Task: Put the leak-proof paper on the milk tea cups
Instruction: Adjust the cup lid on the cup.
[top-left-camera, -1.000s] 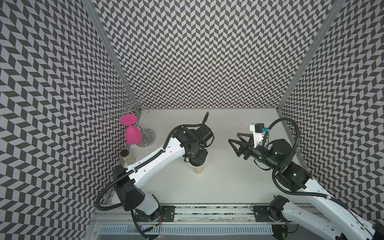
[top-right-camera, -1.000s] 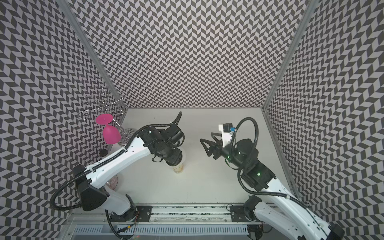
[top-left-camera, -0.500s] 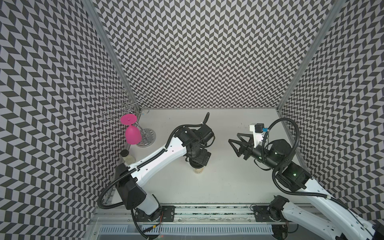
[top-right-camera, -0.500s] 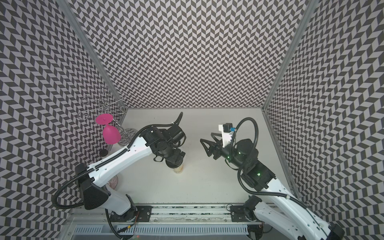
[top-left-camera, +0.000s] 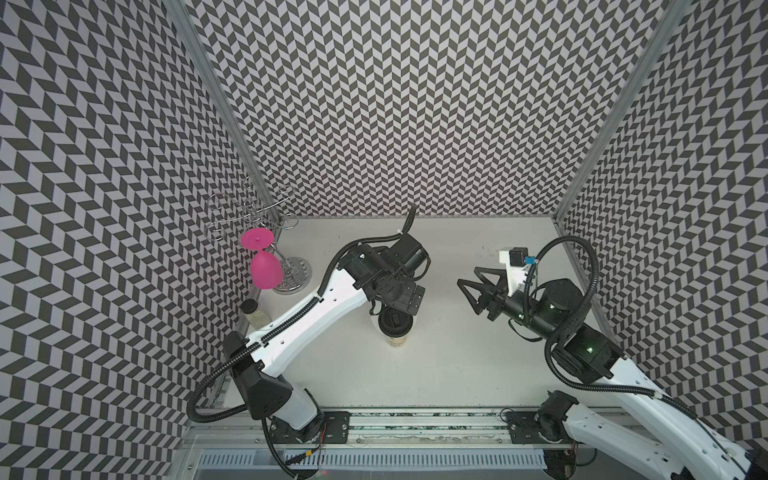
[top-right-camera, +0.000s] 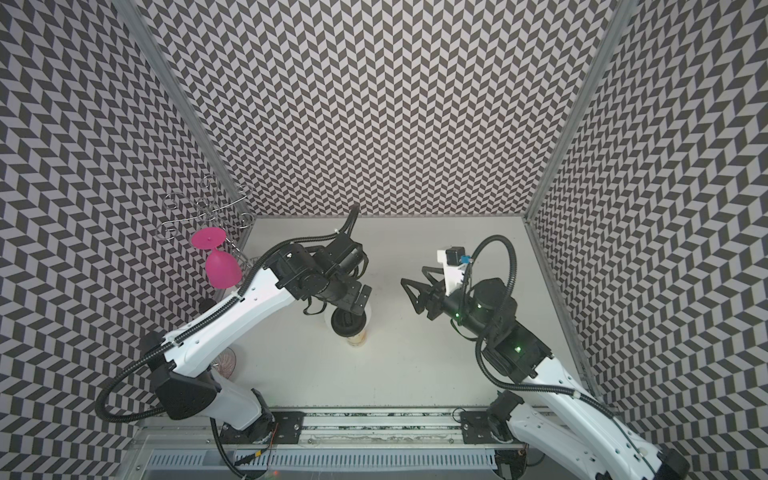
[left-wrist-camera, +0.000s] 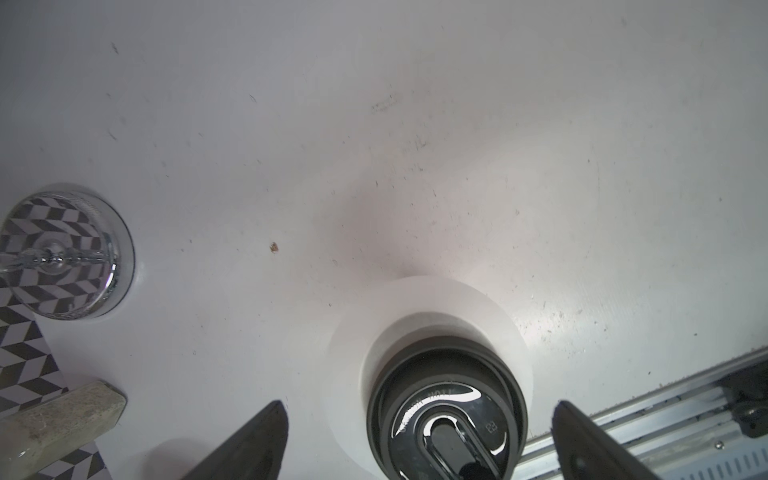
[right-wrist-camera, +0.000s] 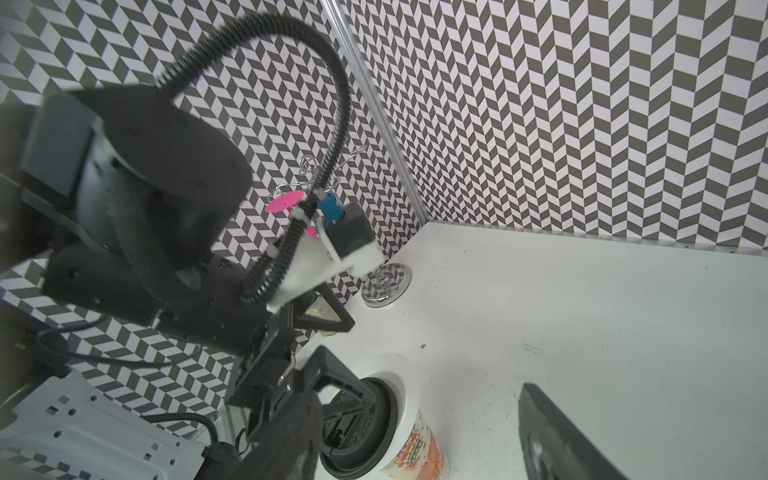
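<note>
Paper (left-wrist-camera: 419, 296) lies flat across the mouth of the cup (right-wrist-camera: 419, 446), mid-desk (top-left-camera: 457, 374), its edge overhanging all round. A black lid (left-wrist-camera: 444, 415) sits on top of it. My left end effector (left-wrist-camera: 418, 405) hangs just above the lid, fingers spread wide to either side, gripping nothing. My right end effector (top-left-camera: 467, 276) is well apart from the cup, jaws parted, empty. Judgement: the paper is thin, light and limp, prone to slide or crease, so if it needs shifting, pinch only the overhanging edge, gently. The cup looks tall, light and tippy. Steady it low on the wall.
</note>
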